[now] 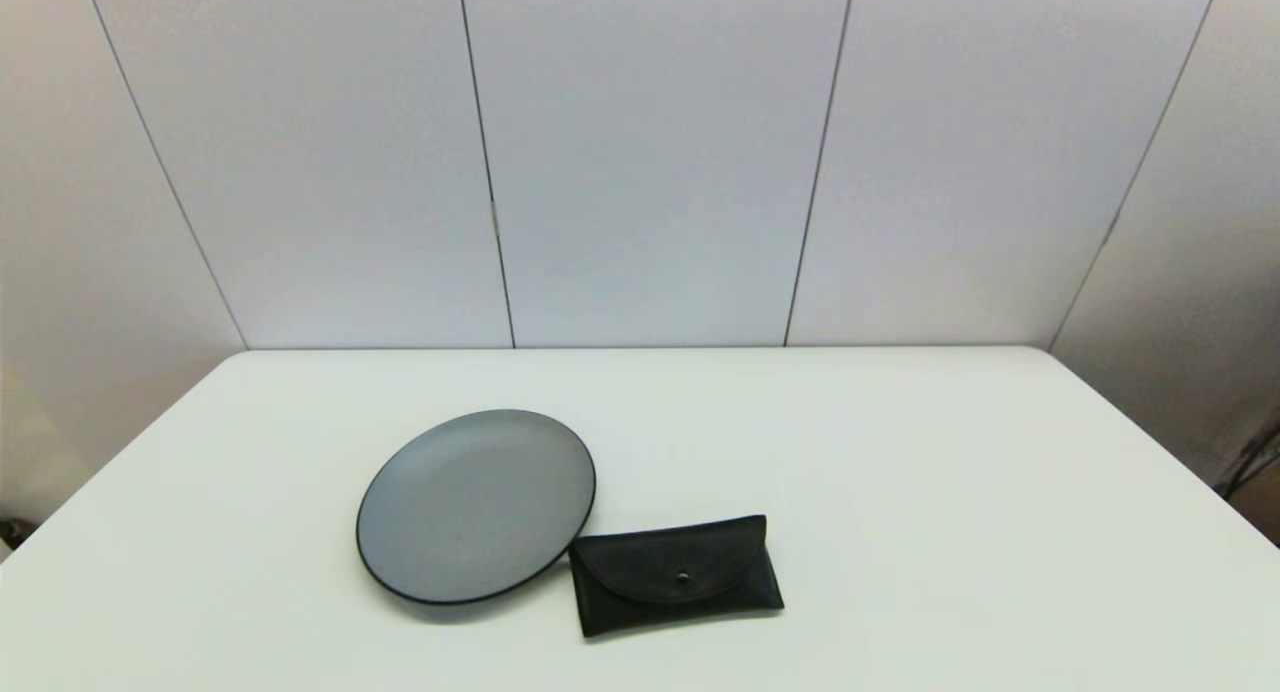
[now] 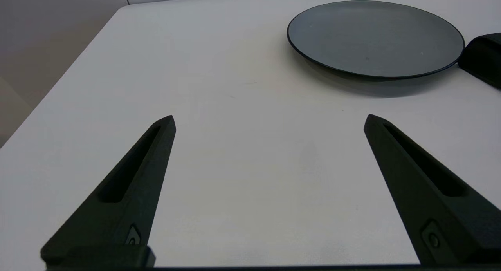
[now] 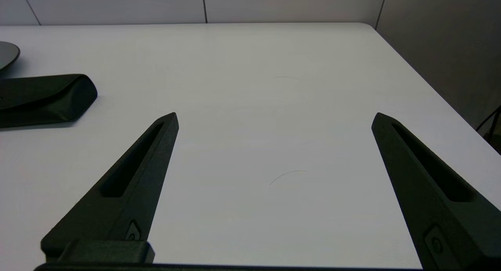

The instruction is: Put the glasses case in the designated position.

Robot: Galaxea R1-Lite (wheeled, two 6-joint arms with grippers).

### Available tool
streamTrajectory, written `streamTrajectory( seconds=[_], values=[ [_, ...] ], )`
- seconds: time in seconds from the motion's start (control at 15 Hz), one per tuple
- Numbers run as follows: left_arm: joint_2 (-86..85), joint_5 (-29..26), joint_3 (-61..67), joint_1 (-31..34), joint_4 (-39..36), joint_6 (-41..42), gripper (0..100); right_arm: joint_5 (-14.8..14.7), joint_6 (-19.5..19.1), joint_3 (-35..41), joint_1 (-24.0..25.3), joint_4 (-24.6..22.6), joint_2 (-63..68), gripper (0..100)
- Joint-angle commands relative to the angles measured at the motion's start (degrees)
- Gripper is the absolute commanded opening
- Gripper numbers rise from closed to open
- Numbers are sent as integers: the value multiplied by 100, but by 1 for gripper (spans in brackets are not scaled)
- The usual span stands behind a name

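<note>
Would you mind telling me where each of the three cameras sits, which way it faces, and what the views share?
Head view: on the robot's head, facing forward and down at the white table, plate and glasses case; no arm shows.
Left wrist view: behind the open left gripper, facing the plate, with the case at the frame's edge.
Right wrist view: behind the open right gripper, facing bare tabletop beside the case.
All three share the plate and the case.

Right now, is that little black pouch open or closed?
Closed: the glasses case lies flat on the table, its curved flap folded down over the snap button.
</note>
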Motion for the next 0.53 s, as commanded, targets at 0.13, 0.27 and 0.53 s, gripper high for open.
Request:
streamTrajectory(
  seconds=[0.13, 0.27, 0.53],
  values=[
    [-2, 0, -1, 9, 6, 3, 100, 1, 8, 0, 7, 4, 9, 100],
    [-2, 0, -1, 18, 6, 3, 100, 1, 8, 0, 7, -5, 9, 100],
    [-2, 0, -1, 18, 6, 3, 100, 1, 8, 0, 7, -5, 9, 100]
  ],
)
